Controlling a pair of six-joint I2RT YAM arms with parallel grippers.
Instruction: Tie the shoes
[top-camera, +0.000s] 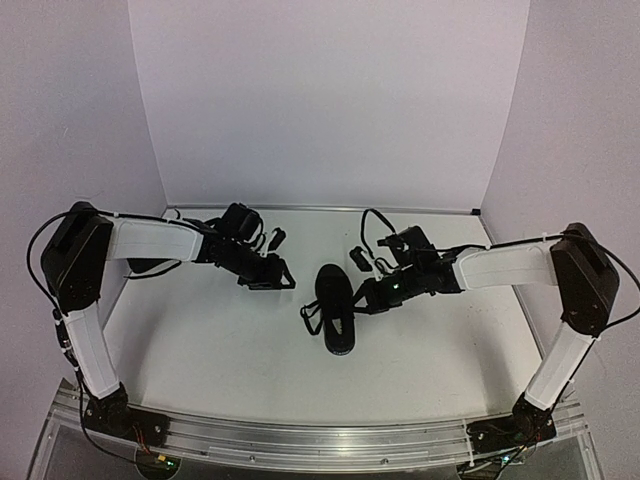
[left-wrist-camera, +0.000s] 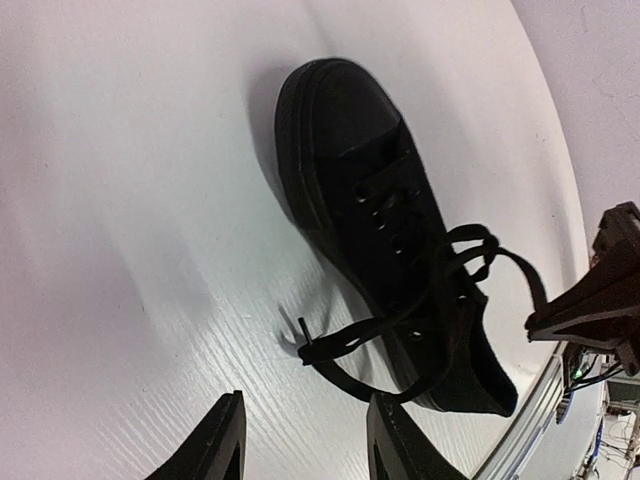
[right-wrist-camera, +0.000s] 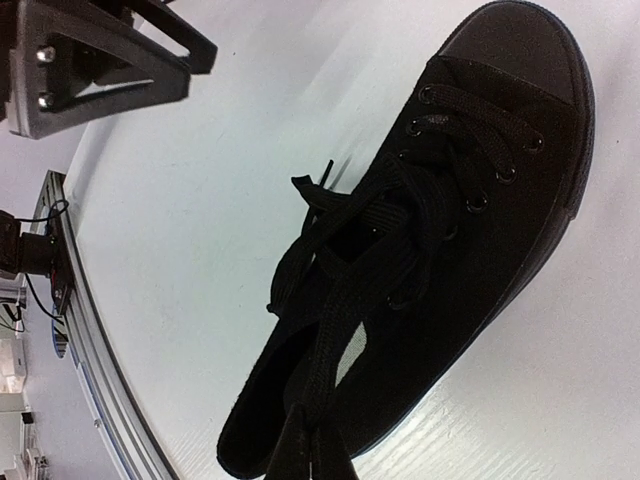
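The right gripper (top-camera: 366, 300) pinches a lace (right-wrist-camera: 335, 330) of the black shoe (top-camera: 338, 315). At the shoe's 10 o'clock, the left gripper (top-camera: 283, 278) has its fingers apart, holding nothing.

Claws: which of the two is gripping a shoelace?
The right claw, pinched shut on a lace of the black shoe. The left claw stands open beside the shoe, holding nothing.

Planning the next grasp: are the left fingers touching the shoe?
Apart. The top view shows bare table between the open left fingers and the shoe.
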